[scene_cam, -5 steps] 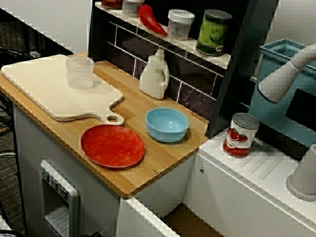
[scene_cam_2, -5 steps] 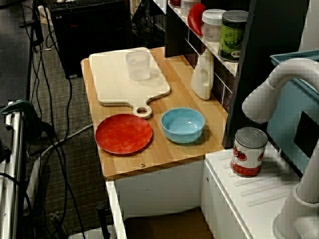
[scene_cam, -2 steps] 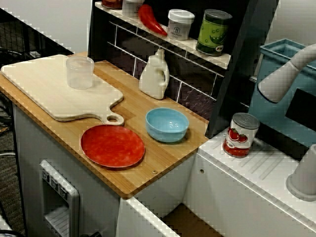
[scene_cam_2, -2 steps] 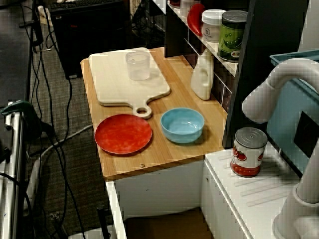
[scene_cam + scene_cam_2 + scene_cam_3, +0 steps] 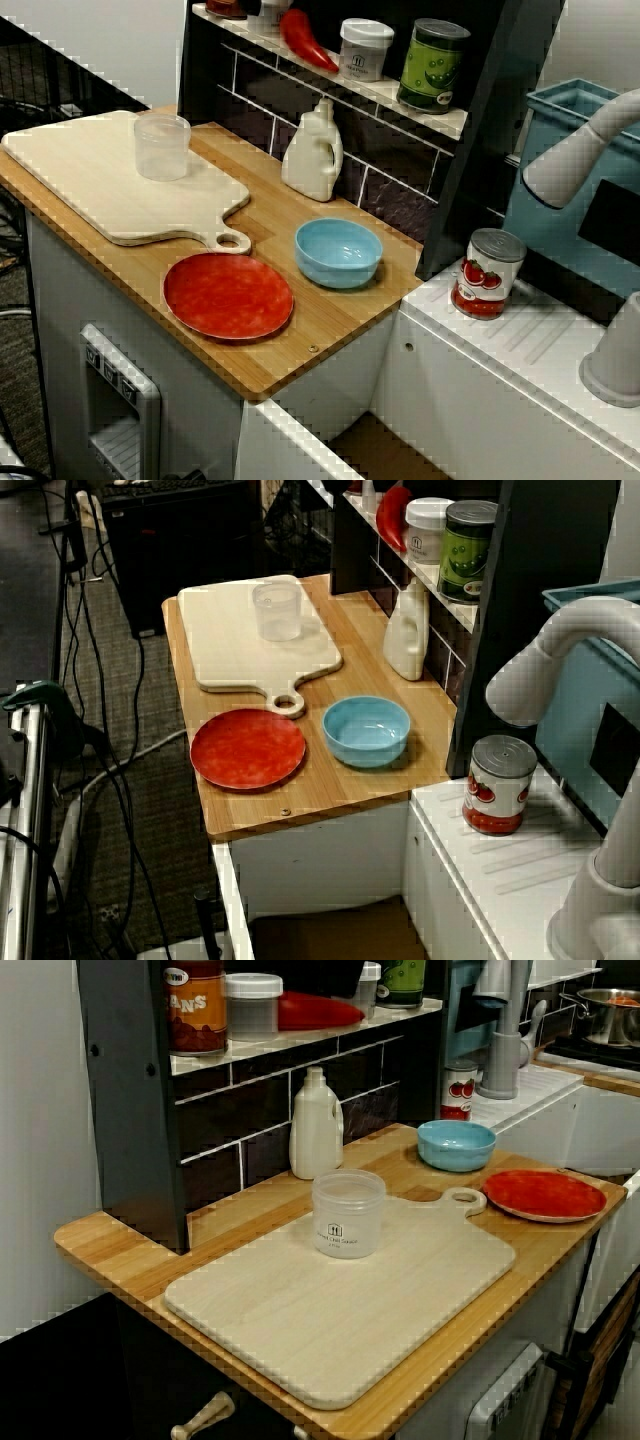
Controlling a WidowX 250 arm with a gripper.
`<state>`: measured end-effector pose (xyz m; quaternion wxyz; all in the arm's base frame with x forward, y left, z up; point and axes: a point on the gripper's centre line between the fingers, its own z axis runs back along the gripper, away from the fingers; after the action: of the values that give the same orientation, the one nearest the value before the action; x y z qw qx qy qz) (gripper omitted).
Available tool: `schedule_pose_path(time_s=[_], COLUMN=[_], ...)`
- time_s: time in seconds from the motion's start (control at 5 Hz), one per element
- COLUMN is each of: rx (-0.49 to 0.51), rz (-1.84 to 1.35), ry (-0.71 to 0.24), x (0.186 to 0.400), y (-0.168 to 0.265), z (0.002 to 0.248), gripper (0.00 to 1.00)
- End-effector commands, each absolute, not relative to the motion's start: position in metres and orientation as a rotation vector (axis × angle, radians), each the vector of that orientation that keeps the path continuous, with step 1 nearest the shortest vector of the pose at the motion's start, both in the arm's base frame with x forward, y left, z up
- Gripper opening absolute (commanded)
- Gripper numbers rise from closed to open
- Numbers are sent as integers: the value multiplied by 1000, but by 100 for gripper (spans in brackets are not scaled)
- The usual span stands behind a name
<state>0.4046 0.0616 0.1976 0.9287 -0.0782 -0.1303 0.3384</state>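
Only a dark part of my gripper shows, at the top edge by the shelf, so I cannot tell how far it is open or whether it has hold of anything. The bend of a white tap (image 5: 575,150) shows, at the right edge of the high front view, and I cannot tell how far the gripper is from anything. The thing nearest that bend is the tomato can (image 5: 487,273), upright on the white ribbed surface (image 5: 530,360) at lower right, below the tap and apart from it. To the can's left, past a dark upright panel, the wooden worktop (image 5: 300,335) carries a blue bowl (image 5: 338,252) with a red plate (image 5: 228,296) just beside it toward the lower left. A pale cutting board (image 5: 90,190) fills the left of the frame, its handle loop touching the plate's edge, and a clear cup (image 5: 162,146) stands upright on it. A white bottle (image 5: 313,152) stands against the dark tiled wall. On the shelf (image 5: 400,100) above are a green can (image 5: 433,65), a white jar (image 5: 365,49) and a red pepper (image 5: 305,40).
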Motion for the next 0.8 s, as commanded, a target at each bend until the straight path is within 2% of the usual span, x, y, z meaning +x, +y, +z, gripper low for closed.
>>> schedule_pose_path(time_s=[0.0,0.6], rx=[-188,-240], rz=[781,742], ry=[-304,-270], x=[392,393], y=[47,50], z=[225,235], gripper=[100,100])
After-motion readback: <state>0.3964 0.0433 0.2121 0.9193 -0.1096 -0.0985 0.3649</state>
